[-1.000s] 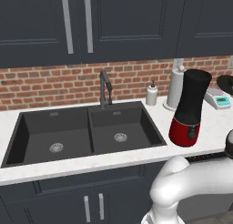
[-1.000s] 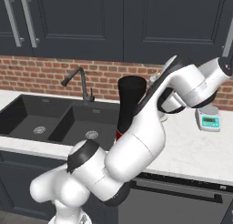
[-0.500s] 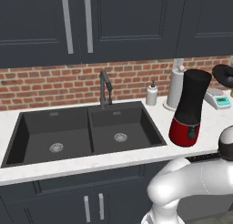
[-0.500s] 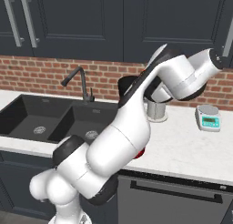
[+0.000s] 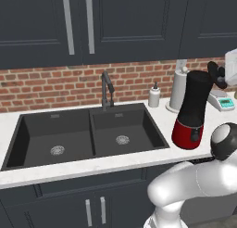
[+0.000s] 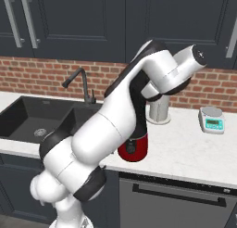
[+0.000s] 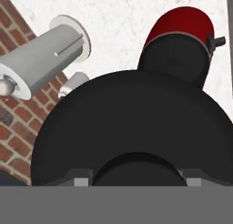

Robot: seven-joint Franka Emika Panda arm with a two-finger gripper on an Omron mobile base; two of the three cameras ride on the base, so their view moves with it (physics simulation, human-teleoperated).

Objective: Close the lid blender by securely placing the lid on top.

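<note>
Left base view: the blender (image 5: 192, 110) stands on the counter (image 5: 139, 160) right of the sink (image 5: 83, 134), and the gripper (image 5: 216, 76) carries the lid (image 5: 214, 73) just beside the jar's top, closer than a second ago.

Right base view: the arm now hides part of the jar, but its black right side shows above the red base (image 6: 133, 149).

Hand view: the lid (image 7: 132, 127) looks pinched by its knob, so the fingers seem closed on it. I'd center it over the mouth before lowering.
</note>
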